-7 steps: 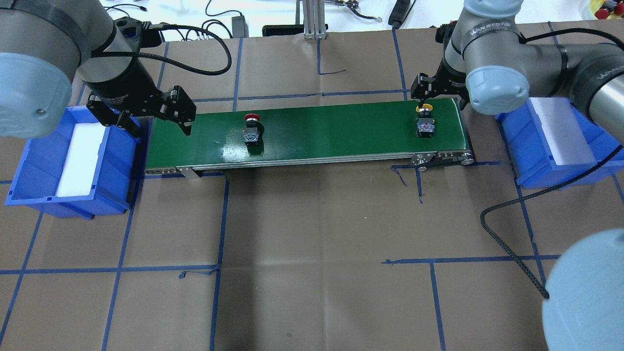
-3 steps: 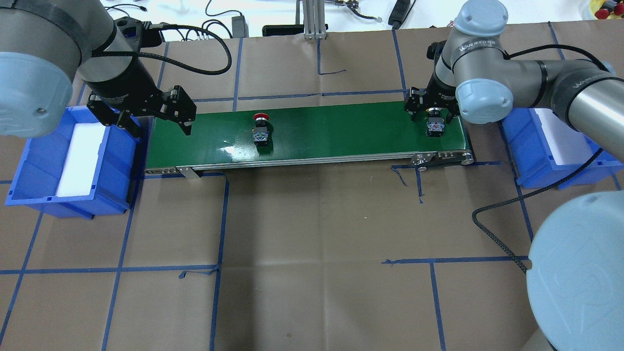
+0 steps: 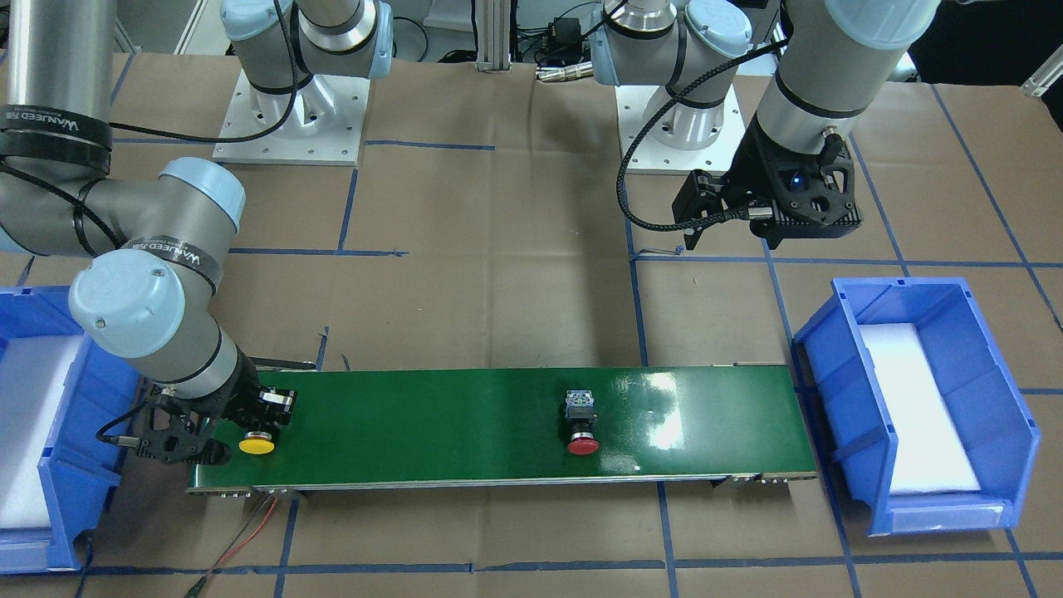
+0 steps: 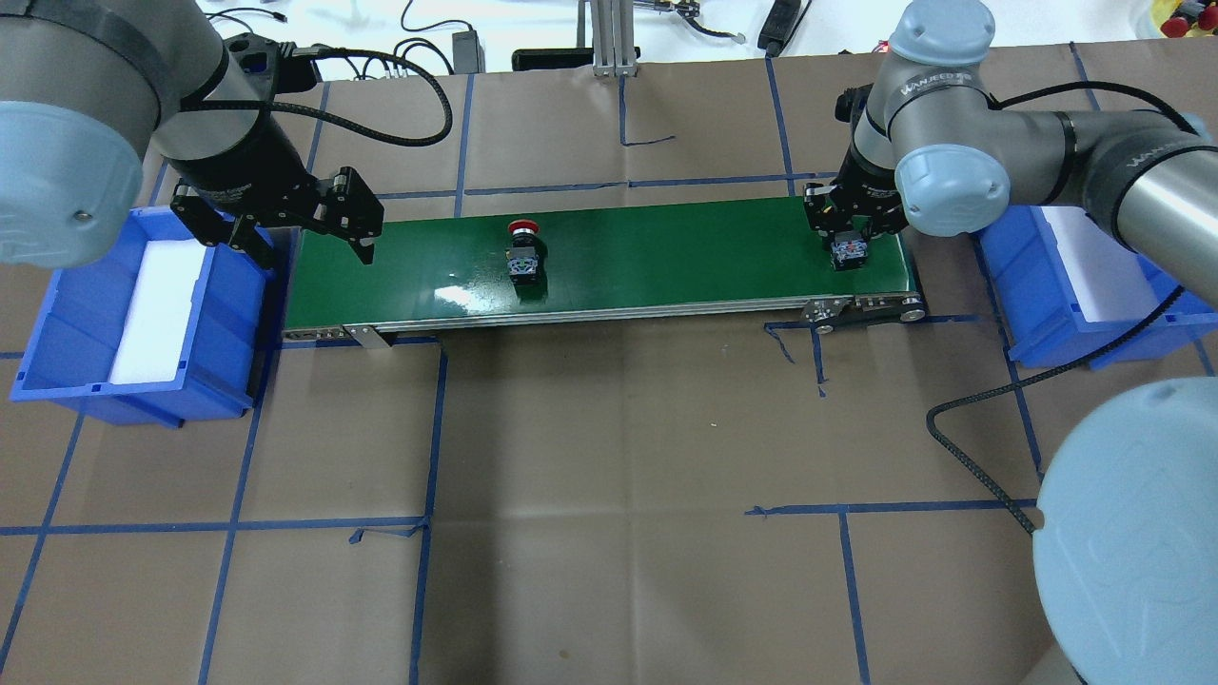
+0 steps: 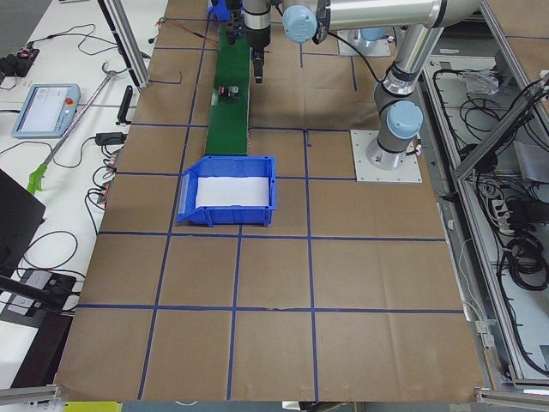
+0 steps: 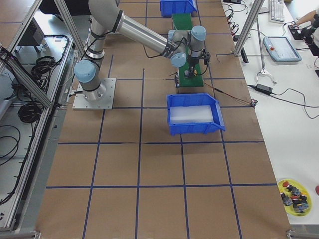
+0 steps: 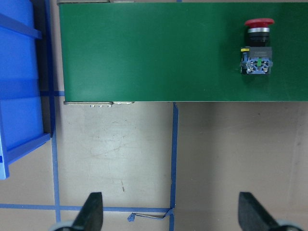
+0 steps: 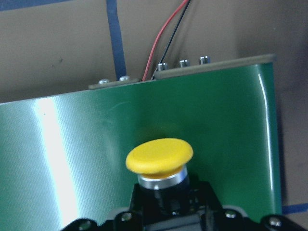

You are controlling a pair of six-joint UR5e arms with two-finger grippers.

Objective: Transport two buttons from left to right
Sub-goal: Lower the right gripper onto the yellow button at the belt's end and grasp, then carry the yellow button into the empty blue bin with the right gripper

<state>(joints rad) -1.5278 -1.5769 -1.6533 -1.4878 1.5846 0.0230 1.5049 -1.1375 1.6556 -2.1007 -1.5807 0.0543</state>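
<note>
The yellow-capped button (image 4: 847,254) (image 3: 257,446) lies at the right end of the green belt (image 4: 666,257), its cap (image 8: 160,156) near the middle of the right wrist view. My right gripper (image 4: 850,238) (image 3: 259,418) is down around its body and looks shut on it. The red-capped button (image 4: 524,257) (image 3: 582,419) (image 7: 257,53) lies on its side near the belt's middle, nothing touching it. Over the table beside the belt's left end, my left gripper (image 4: 309,245) (image 3: 735,237) (image 7: 172,214) hovers open, holding nothing.
A blue bin (image 4: 219,314) with white foam sits off the belt's left end, and a second blue bin (image 4: 1047,323) off the right end, partly under my right arm. Red and black wires (image 3: 249,523) trail from the belt's far edge. Brown paper with blue tape lines covers the table.
The red button has ridden the belt to the right. My right gripper came down over the yellow button and narrowed onto it. The left arm has stayed still.
</note>
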